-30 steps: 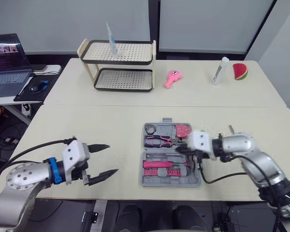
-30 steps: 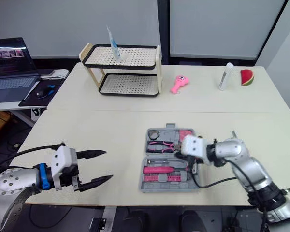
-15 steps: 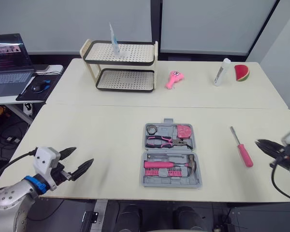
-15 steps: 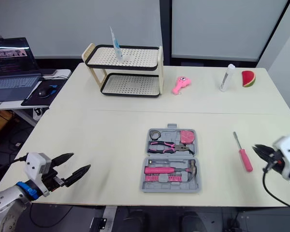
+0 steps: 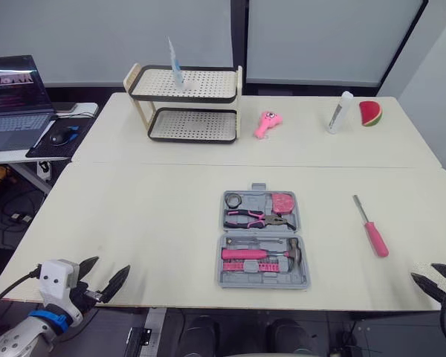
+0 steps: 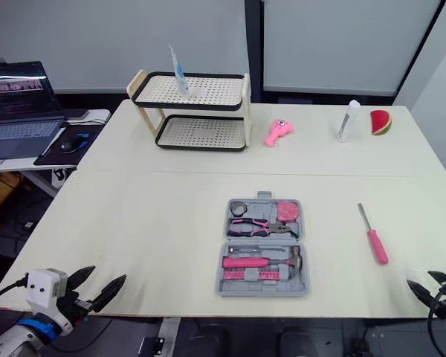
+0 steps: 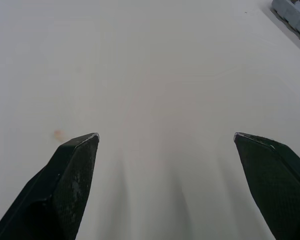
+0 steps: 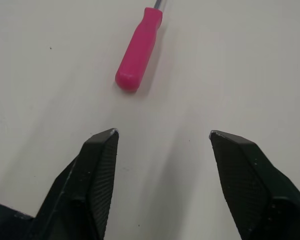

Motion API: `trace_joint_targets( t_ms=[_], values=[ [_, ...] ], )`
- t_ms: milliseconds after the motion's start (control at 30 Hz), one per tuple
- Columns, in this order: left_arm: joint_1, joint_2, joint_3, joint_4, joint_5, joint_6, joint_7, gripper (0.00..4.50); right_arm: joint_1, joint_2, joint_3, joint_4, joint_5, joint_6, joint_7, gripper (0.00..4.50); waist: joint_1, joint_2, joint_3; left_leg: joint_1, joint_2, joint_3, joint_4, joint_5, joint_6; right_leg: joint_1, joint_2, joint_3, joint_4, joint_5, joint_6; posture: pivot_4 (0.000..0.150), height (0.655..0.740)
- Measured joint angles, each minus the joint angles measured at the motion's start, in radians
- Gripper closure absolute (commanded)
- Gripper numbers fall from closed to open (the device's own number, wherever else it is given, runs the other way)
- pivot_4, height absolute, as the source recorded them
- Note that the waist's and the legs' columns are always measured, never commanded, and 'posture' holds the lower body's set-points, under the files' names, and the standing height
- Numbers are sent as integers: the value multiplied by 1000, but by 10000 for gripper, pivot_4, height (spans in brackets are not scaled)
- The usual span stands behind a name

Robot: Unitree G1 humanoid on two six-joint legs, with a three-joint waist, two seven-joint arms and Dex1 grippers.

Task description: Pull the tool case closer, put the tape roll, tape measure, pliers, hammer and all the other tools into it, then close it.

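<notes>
1 tool case (image 5: 264,239) lies open at the middle of the near table (image 5: 149,216). It holds 1 tape roll (image 5: 233,199), 1 pink tape measure (image 5: 282,201), 1 pliers (image 5: 253,218) and 1 hammer (image 5: 264,253). 1 pink screwdriver (image 5: 370,227) lies on the table to the right of the case, apart from it, handle nearest. The 2 grippers are both released and hold nothing. The left gripper (image 7: 165,135) is at the near left edge with its fingers spread wide. The right gripper (image 8: 162,132) is at the near right edge, fingers apart, near the screwdriver's handle. The far table carries 1 rack (image 5: 186,103) of 2 tiers with 1 tube (image 5: 173,65) on top, 1 pink toy (image 5: 265,123), 1 white bottle (image 5: 339,111) and 1 melon slice (image 5: 369,112). The tabletops are cream and meet at a seam. A side desk at far left holds 1 laptop (image 5: 11,100) and 1 mouse (image 5: 57,134).
</notes>
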Motion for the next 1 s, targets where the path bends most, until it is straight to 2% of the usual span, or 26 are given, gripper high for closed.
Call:
trace_joint_targets(
  t_ms=[33, 67, 233, 433, 733, 1000],
  values=[
    [0, 0, 0, -17, -1, 6, 7, 0, -6, -7, 1, -12, 1, 13, -2, 2136, 0, 0, 0, 0, 0, 0, 0, 0, 0, 0, 0, 0, 0, 0, 0, 1500, 7290],
    [0, 0, 0, -32, -2, 10, 13, 0, -11, -13, 1, -24, 2, 23, -5, 255, 0, 0, 0, 0, 0, 0, 0, 0, 0, 0, 0, 0, 0, 0, 0, 1500, 7290],
    [-4, 31, -1, -119, -6, 52, 13, 0, -52, -40, 11, -77, 27, 87, -9, 255, 0, 0, 0, 0, 0, 0, 0, 0, 0, 0, 1, 0, 0, 0, 0, 1500, 7290],
    [-30, 149, -40, -197, -6, 71, -87, 0, -119, -87, 26, -85, 42, 168, -11, 255, 1, 0, 0, 0, -1, 0, 0, 0, 0, 0, 1, -1, 0, 0, 0, 1500, 7290],
    [-255, 310, -227, -356, -69, 164, -246, 0, -267, -139, 203, -134, -8, 261, -75, 255, 0, 0, 0, -1, 0, 0, 0, 0, 0, -1, 2, -1, 0, 0, 0, 1500, 7290],
    [-494, 354, -343, -431, -181, 314, -292, 0, -488, -131, 360, -85, -63, 521, -249, 255, -1, 1, 0, -3, -1, -1, 1, 0, 0, -1, 3, -1, 0, 0, 0, 1500, 7290]
  ],
)
